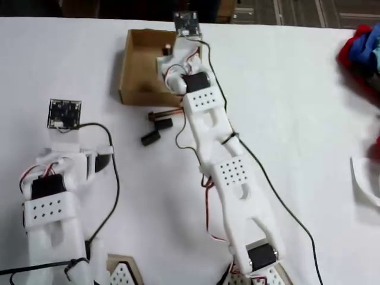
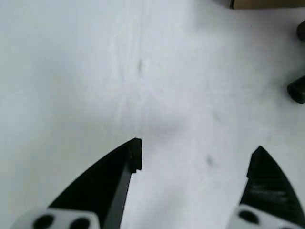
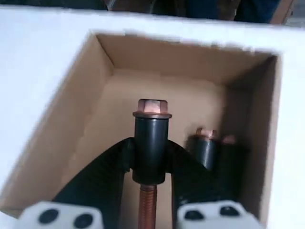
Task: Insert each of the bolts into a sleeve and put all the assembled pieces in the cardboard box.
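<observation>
The right gripper (image 3: pixel 150 153) is clamped on a sleeve (image 3: pixel 149 138) with its bolt (image 3: pixel 151 109) through it, over the box's (image 3: pixel 90 100) open middle and clear of the walls. Two finished pieces (image 3: pixel 206 150) stand against one wall (side by side). Just outside the box, a loose bolt (image 1: pixel 165 114) and two sleeves (image 1: pixel 151 138) lie on the white table (image 1: pixel 297 89). The left gripper (image 2: pixel 198 149), fingers apart, hovers over bare table nearby. Bright cloth (image 1: pixel 362 44) sits at the table's edge.
</observation>
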Controlling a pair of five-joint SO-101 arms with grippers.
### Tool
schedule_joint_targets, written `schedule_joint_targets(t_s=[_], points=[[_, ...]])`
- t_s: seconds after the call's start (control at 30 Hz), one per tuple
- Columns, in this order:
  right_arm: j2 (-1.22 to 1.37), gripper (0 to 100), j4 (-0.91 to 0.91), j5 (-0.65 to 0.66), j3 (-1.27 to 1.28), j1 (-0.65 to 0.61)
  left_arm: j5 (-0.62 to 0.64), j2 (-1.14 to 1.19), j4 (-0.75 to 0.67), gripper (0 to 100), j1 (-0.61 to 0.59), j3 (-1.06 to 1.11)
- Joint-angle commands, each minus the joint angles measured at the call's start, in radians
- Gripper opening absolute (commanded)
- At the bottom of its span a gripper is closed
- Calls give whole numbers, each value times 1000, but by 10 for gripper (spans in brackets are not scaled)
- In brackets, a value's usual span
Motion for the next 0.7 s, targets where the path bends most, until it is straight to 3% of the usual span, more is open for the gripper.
schedule_joint_targets(t_s=[0.0,0.53,0.67], points=[[-25,19,-30,8,-3,-10,-5,-20,-15,357,-12,-1],[74,23,-67,8,-2,7,-5,-21,23,357,-14,-2],[68,96,-45,-3,-5,19,-5,-21,23,357,-14,-2]])
